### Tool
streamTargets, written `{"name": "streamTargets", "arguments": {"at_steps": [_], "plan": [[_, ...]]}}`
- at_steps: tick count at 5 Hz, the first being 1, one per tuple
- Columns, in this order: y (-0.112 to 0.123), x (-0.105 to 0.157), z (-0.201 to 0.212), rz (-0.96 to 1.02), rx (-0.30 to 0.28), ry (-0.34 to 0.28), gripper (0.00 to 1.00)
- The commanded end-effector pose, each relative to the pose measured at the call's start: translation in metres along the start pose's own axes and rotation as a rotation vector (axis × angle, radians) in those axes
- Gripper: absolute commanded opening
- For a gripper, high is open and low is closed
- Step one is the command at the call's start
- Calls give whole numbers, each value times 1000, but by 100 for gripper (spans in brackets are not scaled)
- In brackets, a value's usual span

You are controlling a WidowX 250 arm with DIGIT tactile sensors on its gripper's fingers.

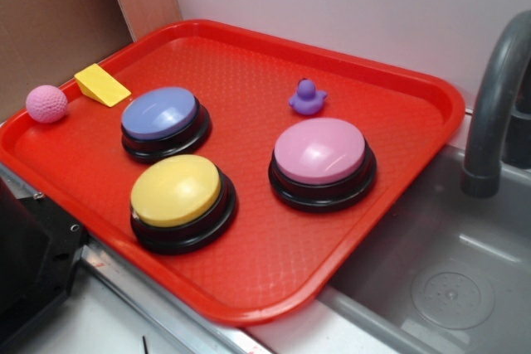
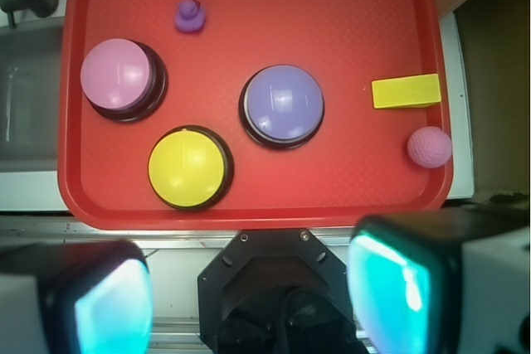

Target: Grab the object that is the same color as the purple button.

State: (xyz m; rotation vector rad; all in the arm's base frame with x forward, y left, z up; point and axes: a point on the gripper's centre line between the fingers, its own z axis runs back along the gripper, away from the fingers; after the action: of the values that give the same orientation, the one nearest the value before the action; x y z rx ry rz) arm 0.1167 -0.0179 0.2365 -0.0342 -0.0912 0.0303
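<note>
1. Starting from high above the tray (image 2: 249, 209), your claw (image 2: 249, 296) has its two fingers spread wide apart in the wrist view, released and holding nothing.
2. Your target is the duck (image 2: 190, 16), the only loose thing matching the purple button (image 2: 282, 105). It sits upright on the tray near the far rim, just beyond the pink button (image 2: 118, 77) and apart from it.
3. Expect it to be very light and probably soft rubber, so it should squash a little and may skid or tip on the tray's textured floor if one finger touches first.
4. Take it low across the body, below the head, with both fingers meeting it together; the head looks too small for a sure hold.
5. Room is open around the duck on most sides. Watch the raised tray rim behind it and the pink dome beside your approach.
6. The yellow button (image 2: 189, 167), wedge (image 2: 406, 91) and ball (image 2: 429, 147) lie well clear of it.
</note>
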Motion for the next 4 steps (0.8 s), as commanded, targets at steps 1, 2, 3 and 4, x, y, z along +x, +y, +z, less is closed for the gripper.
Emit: {"name": "streamTargets", "arguments": {"at_steps": [1,2,3,4], "plan": [[0,0,0,0,0,0,100],[-10,43,-31,107,22,69,100],[-28,93,-55,356,-74,-9,100],[-30,119,-76,552,10,-30,100]]}}
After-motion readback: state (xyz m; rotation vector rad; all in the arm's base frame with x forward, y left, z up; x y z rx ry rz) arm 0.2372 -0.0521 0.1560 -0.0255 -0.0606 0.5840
